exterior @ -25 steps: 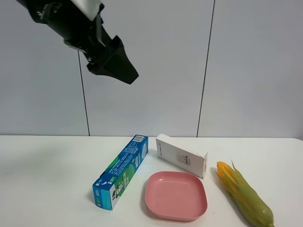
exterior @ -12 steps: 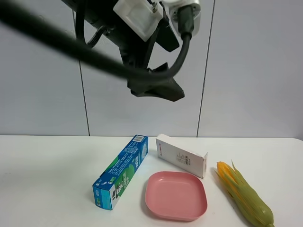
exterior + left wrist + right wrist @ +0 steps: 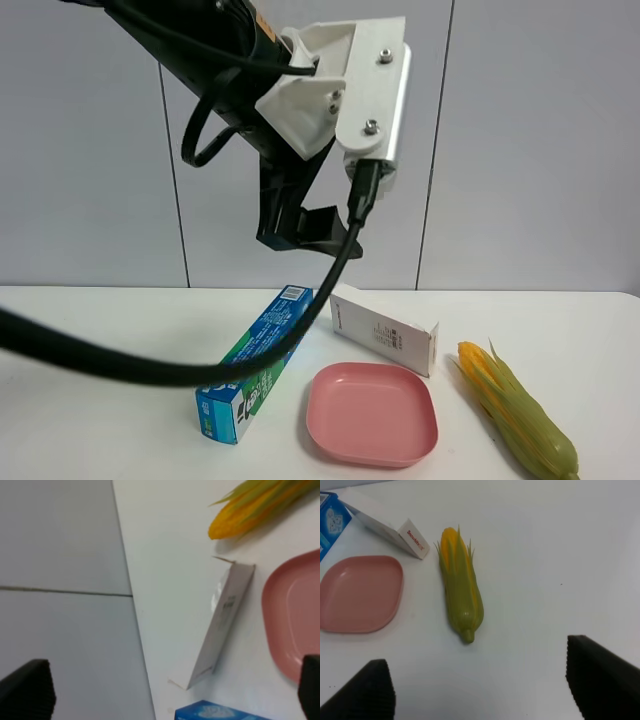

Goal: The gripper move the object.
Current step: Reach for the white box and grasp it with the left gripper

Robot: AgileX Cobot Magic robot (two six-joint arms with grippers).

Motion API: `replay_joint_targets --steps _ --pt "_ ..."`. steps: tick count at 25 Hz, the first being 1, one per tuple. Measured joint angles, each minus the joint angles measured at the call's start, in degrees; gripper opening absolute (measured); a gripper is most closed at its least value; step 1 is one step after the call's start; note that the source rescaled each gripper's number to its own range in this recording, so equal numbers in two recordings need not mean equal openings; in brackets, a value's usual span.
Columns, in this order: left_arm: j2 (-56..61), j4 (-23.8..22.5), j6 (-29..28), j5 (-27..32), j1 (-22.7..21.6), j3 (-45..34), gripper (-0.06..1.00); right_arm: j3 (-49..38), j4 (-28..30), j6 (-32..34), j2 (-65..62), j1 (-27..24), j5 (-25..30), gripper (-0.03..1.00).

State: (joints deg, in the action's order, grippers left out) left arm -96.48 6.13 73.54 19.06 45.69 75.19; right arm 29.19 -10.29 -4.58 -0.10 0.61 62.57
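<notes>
The white carton [image 3: 385, 330] lies on the white table [image 3: 90, 350] between the blue-green box and the corn. It also shows in the left wrist view [image 3: 220, 625] and in the right wrist view [image 3: 385, 527], with its red logo on the end facing the corn. My left gripper [image 3: 305, 228] hangs high above the carton's left end. It is open and empty in the left wrist view [image 3: 170, 685], its fingertips [image 3: 27, 690] far apart. My right gripper [image 3: 482, 685] is open and empty above the table near the corn; it is out of the high view.
A long blue-green box [image 3: 255, 365] lies left of the carton. A pink plate [image 3: 372, 412] sits in front of it. A corn cob in its husk [image 3: 520, 415] lies at the right. A black cable [image 3: 150, 370] loops low across the left of the high view.
My left arm has swung from the upper left to the right and down, so its gripper now hangs above the carton. The things on the table have not moved.
</notes>
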Motion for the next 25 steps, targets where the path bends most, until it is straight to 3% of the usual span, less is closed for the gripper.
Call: replay_joint_targets --steps 8,17,25 --pt "-7.24 -0.07 6.51 -5.80 1.85 0.20 1.00 0.00 0.00 0.00 0.00 0.00 0.00 1.00" --pt "-14.77 -2.36 6.85 -9.78 1.20 1.14 1.00 0.00 0.00 0.00 0.00 0.00 0.00 1.00" --pt "-21.05 -2.69 6.13 -9.11 -0.31 9.79 1.00 0.00 0.00 0.00 0.00 0.00 0.00 1.00"
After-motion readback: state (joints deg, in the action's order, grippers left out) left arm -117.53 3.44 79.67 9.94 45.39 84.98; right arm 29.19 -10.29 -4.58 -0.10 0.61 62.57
